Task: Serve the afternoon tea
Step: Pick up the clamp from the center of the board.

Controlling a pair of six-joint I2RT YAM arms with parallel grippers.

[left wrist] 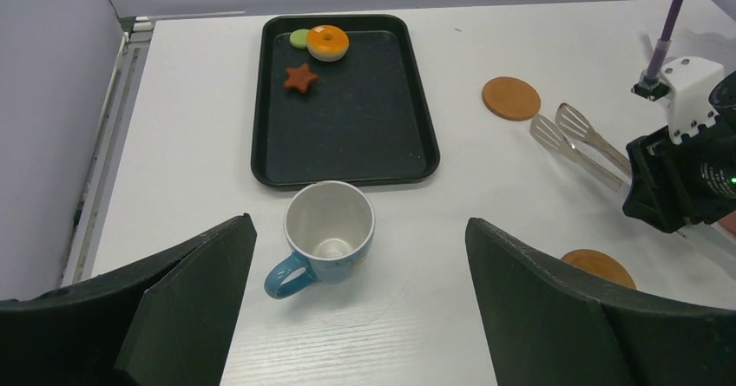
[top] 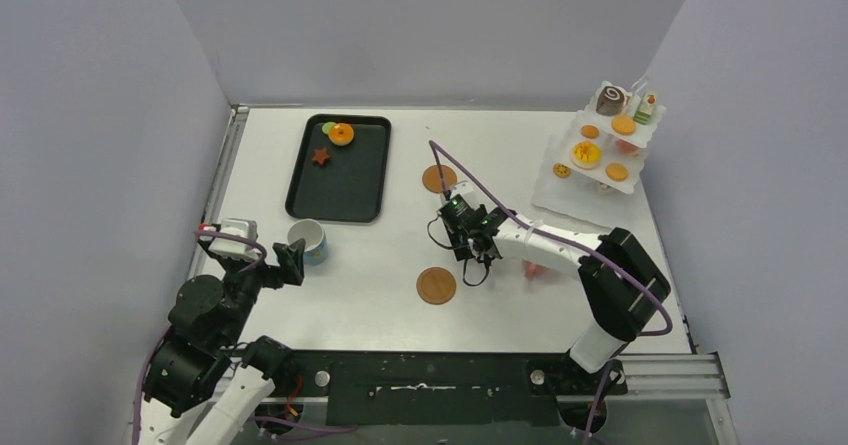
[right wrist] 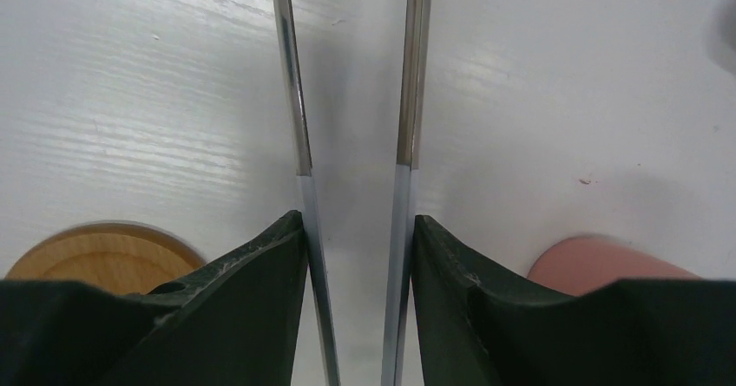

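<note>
Right wrist view looks down on the right pincer (right wrist: 358,221), which grips the long metal tongs (right wrist: 299,117): one dark finger (right wrist: 260,264) presses against the outside of each tong arm, and the arms run away across the white bench (right wrist: 564,74). At the lower left edge is a round brown wooden coaster (right wrist: 95,251). At the lower right edge is part of the pink cup (right wrist: 607,260), just beside the right finger.

From the top external camera, the pink cup (top: 540,268) sits partly hidden under the right arm, right of the near coaster (top: 436,285). A second round brown coaster (top: 439,178) lies farther back.

The left pincer (left wrist: 358,221) is released, its fingers spread wide. The blue cup with the white inside (left wrist: 330,238) stands upright between and just ahead of them, touching neither. Its handle points to the near left.

Beyond the blue cup lies the black rectangular tray (left wrist: 356,126). At the tray's far left corner sit an orange ring-shaped tart (left wrist: 328,42), a green disc (left wrist: 299,38) touching it, and a brown star cookie (left wrist: 300,77) a little nearer.

At the far right of the bench, a white tiered stand (top: 600,190) carries the chocolate swirl roll (top: 610,99), the cake slice (top: 646,108), an orange tart (top: 586,153) and some small cookies (top: 562,170).
</note>
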